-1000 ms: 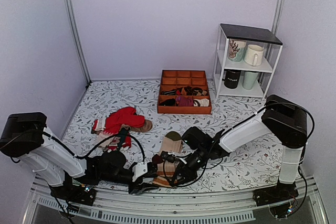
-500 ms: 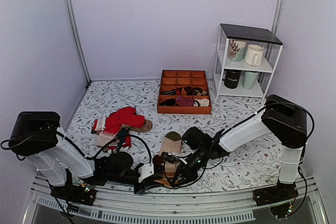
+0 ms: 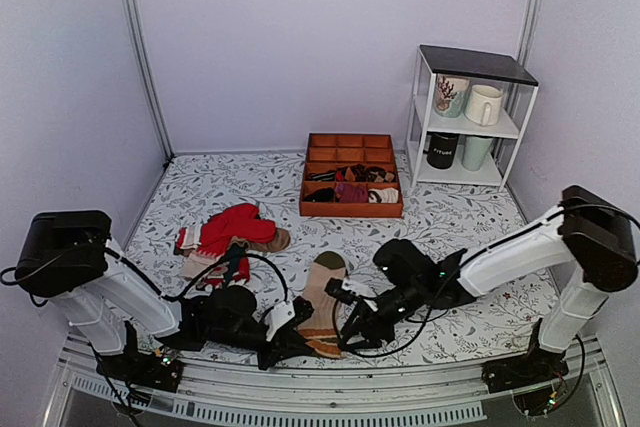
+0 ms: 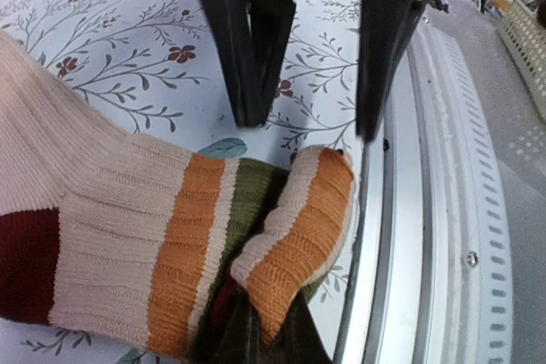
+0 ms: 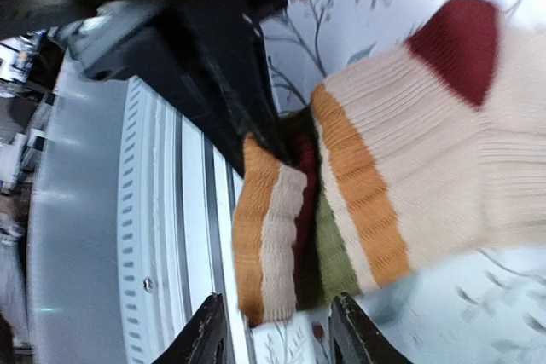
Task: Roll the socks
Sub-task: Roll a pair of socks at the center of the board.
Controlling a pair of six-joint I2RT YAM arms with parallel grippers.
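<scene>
The socks (image 3: 322, 299) lay flat on the worktop (image 3: 450, 237) near its front edge, between the two arms, olive toe pointing away. Only the striped cuff end lay turned over onto the leg: a first fold, not a roll. The left fingers (image 4: 235, 347) were clenched on that folded end. The right fingers (image 5: 205, 334) stood apart, released, just short of the fold. Judging by the flat leg, nearly the whole length was left to roll.

I have my left arm (image 3: 130, 292) and right arm (image 3: 510, 252) stretched low along the near edge of the counter (image 3: 450, 217), the left gripper (image 3: 296, 339) pinched shut on the socks (image 3: 322, 292), the right gripper (image 3: 352, 335) facing it with fingers (image 5: 209, 334) parted.
</scene>
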